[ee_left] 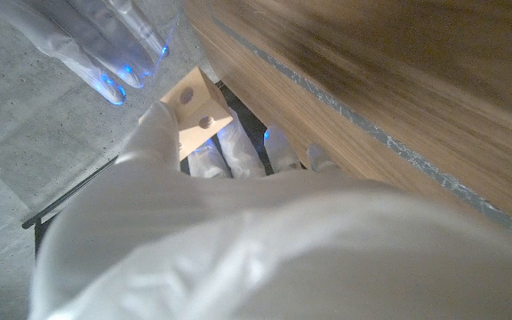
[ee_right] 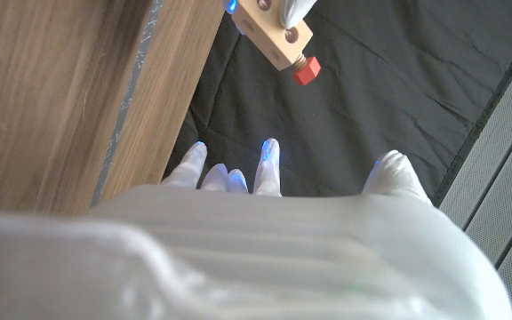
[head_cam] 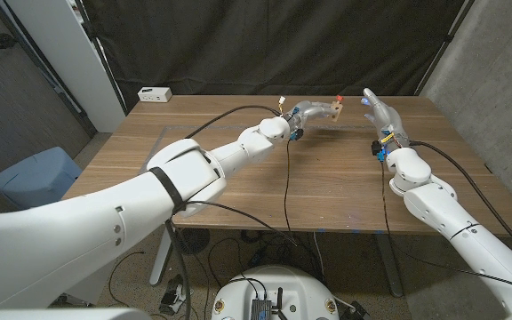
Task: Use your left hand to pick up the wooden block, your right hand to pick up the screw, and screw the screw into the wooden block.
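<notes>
wooden block point(head_cam: 333, 110) gripped by left hand point(head_cam: 312, 113), right hand point(head_cam: 379, 113) spread

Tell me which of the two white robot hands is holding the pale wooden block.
The left hand grips the wooden block, with the red-headed screw in it; the right hand is open, holding nothing.

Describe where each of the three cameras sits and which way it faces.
Head view: looks down over the table; both arms show.
Left wrist view: looks along the left hand, which holds the block.
Right wrist view: looks along the open right hand toward the screw, already in the block.
All three views share the block.
</notes>
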